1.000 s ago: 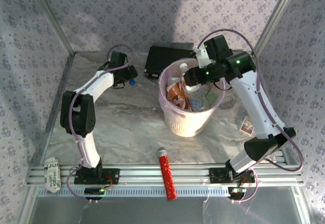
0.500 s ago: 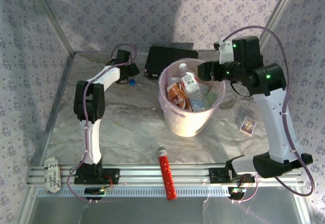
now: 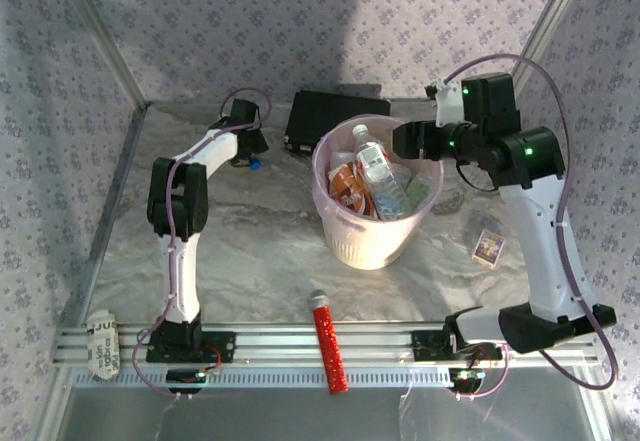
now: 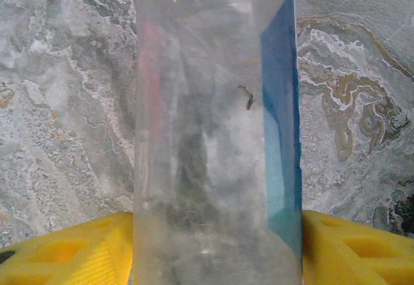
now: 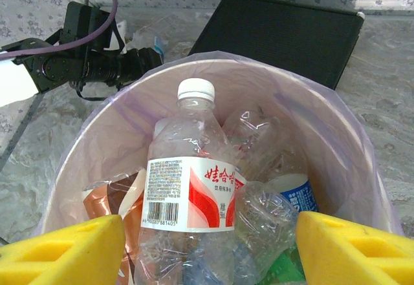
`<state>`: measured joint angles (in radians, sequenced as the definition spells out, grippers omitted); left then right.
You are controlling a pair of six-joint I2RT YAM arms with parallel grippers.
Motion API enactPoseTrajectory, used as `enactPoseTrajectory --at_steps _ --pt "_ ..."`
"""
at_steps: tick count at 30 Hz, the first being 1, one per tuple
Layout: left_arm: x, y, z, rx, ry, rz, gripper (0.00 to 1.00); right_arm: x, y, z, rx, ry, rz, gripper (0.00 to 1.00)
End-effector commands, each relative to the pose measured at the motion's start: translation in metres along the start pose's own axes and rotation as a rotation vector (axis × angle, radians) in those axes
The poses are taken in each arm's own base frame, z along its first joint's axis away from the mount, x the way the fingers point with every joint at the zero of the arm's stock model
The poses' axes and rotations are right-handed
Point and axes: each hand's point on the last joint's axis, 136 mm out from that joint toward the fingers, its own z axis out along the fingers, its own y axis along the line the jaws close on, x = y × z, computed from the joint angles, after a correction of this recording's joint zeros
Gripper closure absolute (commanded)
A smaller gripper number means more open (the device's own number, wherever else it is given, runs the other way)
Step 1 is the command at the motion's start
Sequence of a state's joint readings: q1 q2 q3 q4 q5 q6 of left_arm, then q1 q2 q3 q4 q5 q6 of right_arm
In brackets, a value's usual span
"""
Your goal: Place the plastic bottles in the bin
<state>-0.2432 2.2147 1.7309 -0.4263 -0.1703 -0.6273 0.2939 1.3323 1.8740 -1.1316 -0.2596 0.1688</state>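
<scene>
Bottle one, in left pincer; bin one.

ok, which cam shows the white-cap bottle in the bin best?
Right wrist: the white-cap bottle sits close and sharp, red label and barcode readable, atop the others in the bin. Top external has it small, label barely legible. Left wrist looks at another clear bottle instead.

Your bin is heaped with bottles nearly to its rim; the black box stands just behind. A clear bottle fills your left gripper gap.
</scene>
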Motion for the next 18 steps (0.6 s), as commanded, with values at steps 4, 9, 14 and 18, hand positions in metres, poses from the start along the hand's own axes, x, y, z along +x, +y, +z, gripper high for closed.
enactPoseTrajectory --at_steps 4,9,14,18 --pt "-0.013 0.002 -0.035 0.011 -0.048 0.018 0.38 0.001 0.007 -0.018 -0.03 -0.038 0.011 0.29" --pt "-0.013 -0.007 -0.093 0.142 -0.097 0.036 0.41 0.0 0.02 -0.027 -0.095 -0.06 0.023 0.28" --pt "0.0 -0.018 -0.17 0.375 -0.154 0.065 0.47 -0.009 0.039 -0.025 -0.196 -0.088 0.043 0.28" --pt "0.02 -0.024 -0.233 0.569 -0.184 0.104 0.49 -0.019 0.06 -0.016 -0.251 -0.101 0.028 0.24"
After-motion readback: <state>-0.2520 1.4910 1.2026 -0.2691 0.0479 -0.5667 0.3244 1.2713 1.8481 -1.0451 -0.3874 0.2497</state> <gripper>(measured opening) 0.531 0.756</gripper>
